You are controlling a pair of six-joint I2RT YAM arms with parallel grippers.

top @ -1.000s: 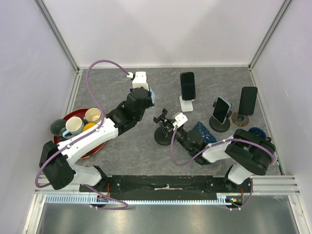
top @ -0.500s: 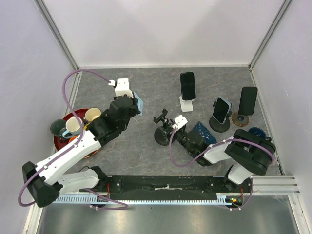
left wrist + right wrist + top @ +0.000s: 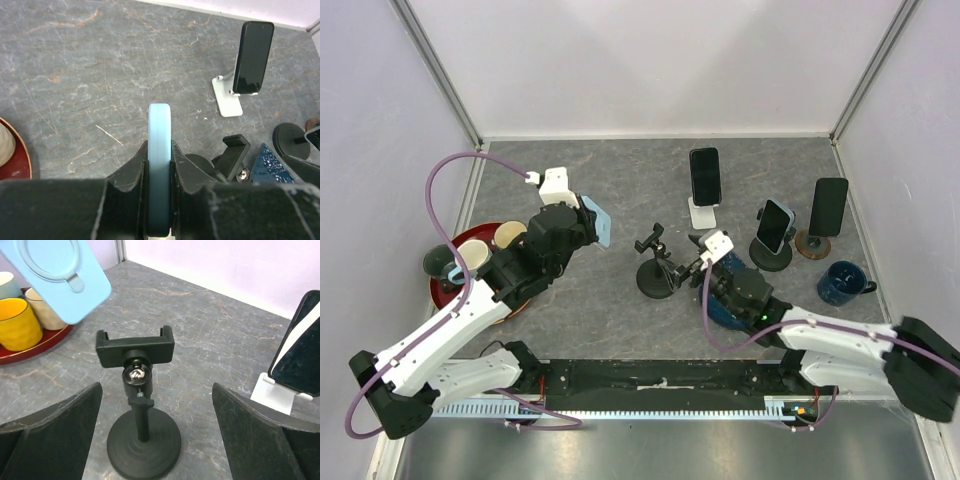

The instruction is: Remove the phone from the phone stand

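Observation:
A light blue phone [image 3: 599,222] hangs in the air left of the black phone stand [image 3: 655,271], clear of its clamp. My left gripper [image 3: 586,222] is shut on the phone's edge [image 3: 160,125], a finger [image 3: 129,175] pressed on each side. The stand's clamp [image 3: 135,345] holds nothing, and the phone's back [image 3: 65,275] floats above and to its left. My right gripper [image 3: 696,262] stands wide open just right of the stand. Its fingers [image 3: 50,425] hold nothing, and the stand's base [image 3: 144,445] lies ahead between them.
A red tray [image 3: 442,290] with several cups sits at the left. Behind the stand, a black phone leans on a white stand [image 3: 704,212]. Two more phones on stands [image 3: 775,228] [image 3: 828,208] and a dark blue mug [image 3: 842,281] are at the right.
My left arm carried the blue phone leftward, away from the stand. My right gripper opened wide and drew back to the right of the stand.

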